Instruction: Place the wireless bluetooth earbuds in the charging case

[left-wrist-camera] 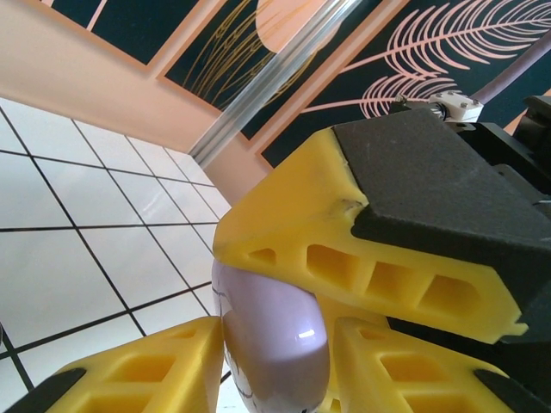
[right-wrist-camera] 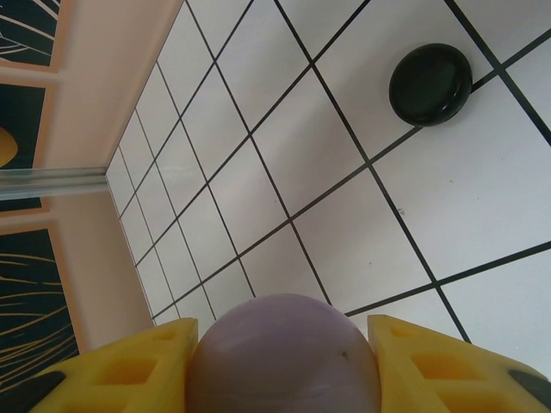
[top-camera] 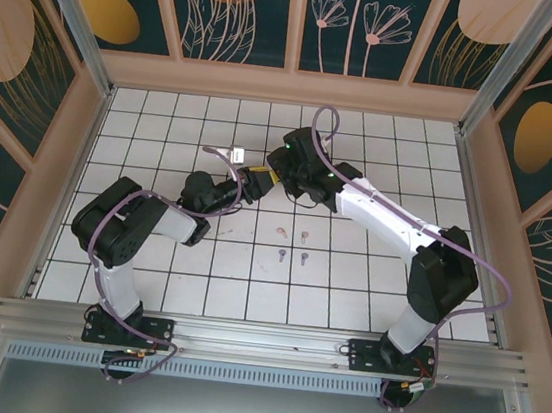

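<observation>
Your right gripper [right-wrist-camera: 280, 366] holds the lilac charging case [right-wrist-camera: 284, 348] between its yellow fingers [right-wrist-camera: 138, 370]. Its jaws stand at a middling width, set by the case's rounded body.

In the overhead view your left gripper [top-camera: 255, 177] sits at 9 o'clock of the right one, tip to tip above the tiled table [top-camera: 150, 251]. From the left wrist, the same case fills the gap between the left fingers. The jaws are narrow there and both pads look pressed to its sides. One right finger lies across the case at 12 o'clock.

From the right wrist, a black charging case [right-wrist-camera: 430, 83] rests shut on a tile at 1 o'clock of the lilac one, well apart.

Overhead, two pink earbuds [top-camera: 281, 232] lie on the table at 6 o'clock of the grippers. Two lilac earbuds [top-camera: 281, 255] lie just beyond them at 6 o'clock.
</observation>
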